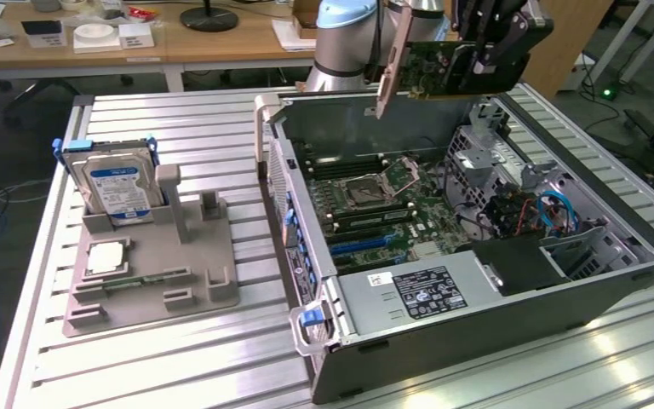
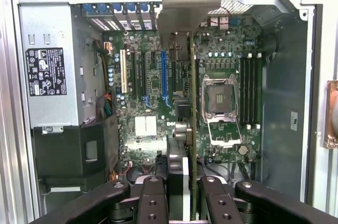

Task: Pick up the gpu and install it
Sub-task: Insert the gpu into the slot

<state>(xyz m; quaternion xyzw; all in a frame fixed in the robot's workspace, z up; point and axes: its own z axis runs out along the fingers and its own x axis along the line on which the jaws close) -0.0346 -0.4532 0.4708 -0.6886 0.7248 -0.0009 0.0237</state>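
We saw open computer case [image 1: 599,281] holding motherboard [image 1: 384,213] | pincer [image 1: 497,60] upper right clamped on gpu [image 1: 435,68], held on edge above case

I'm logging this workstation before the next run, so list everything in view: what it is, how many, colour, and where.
gpu: one, green card with a pale metal bracket, held in the air above the open case.
computer case: one, grey, lying open on the slatted table.
motherboard: one, green, inside the case, with blue and yellow slots.
CPU socket: one, silver, open, on the motherboard.
power supply: one, grey with a black label, in the case.
hard drive: one, silver with a blue label, upright in the grey fixture.
CPU chip: one, silver, flat on the fixture.
gripper: one, black, shut on the gpu.
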